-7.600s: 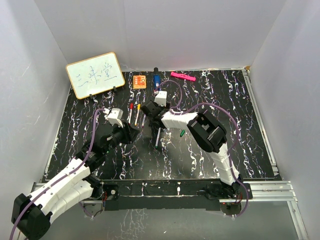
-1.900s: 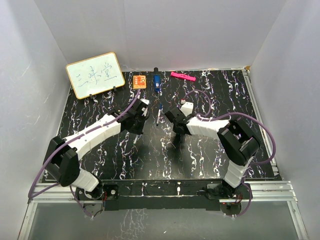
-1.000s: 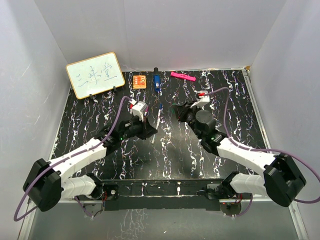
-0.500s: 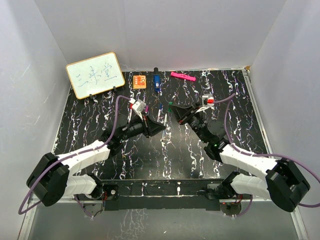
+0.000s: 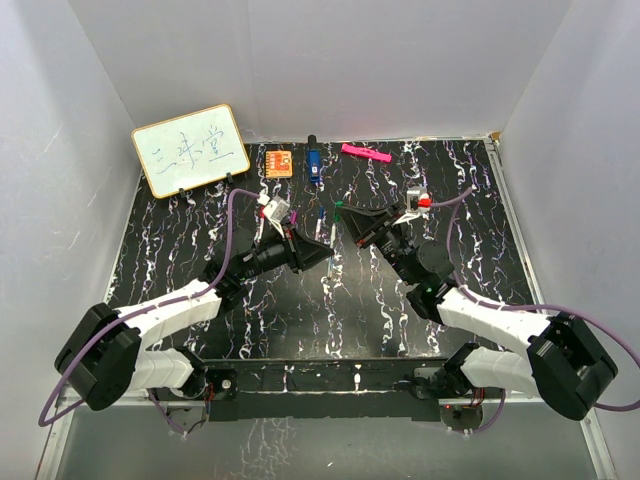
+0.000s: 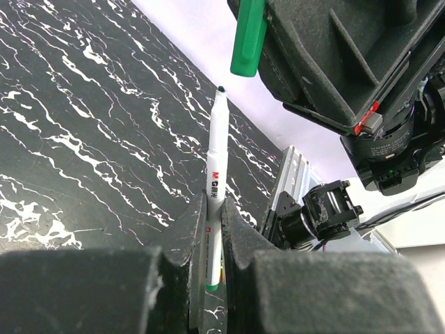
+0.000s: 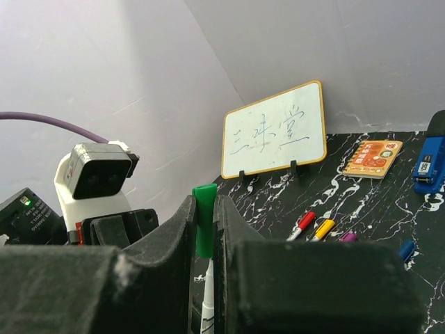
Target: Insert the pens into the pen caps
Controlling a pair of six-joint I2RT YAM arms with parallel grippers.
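Observation:
My left gripper [image 6: 213, 202] is shut on a white-barrelled pen [image 6: 215, 156] with a green tip that points up at the right gripper. My right gripper [image 7: 204, 202] is shut on the green pen cap [image 7: 204, 221], its open end facing the pen. In the left wrist view a small gap separates the pen tip from the green cap [image 6: 248, 38]. In the right wrist view the pen [image 7: 207, 299] sits directly under the cap. In the top view the two grippers [image 5: 322, 254] [image 5: 350, 225] meet above mid-table, with the green cap [image 5: 340, 206] between them.
Red [image 7: 303, 221], yellow [image 7: 324, 228] and purple [image 7: 348, 237] capped pens lie on the black mat, with a blue cap [image 7: 407, 249] nearby. Another pen [image 5: 320, 226] lies past the grippers. Along the back stand a whiteboard [image 5: 190, 150], orange block [image 5: 279, 162], blue object [image 5: 313, 163] and pink marker [image 5: 366, 153].
Over the last two seconds both arms rose and swung inward, bringing the held pen and the held green cap close together, tip to opening. Both grips stayed shut.

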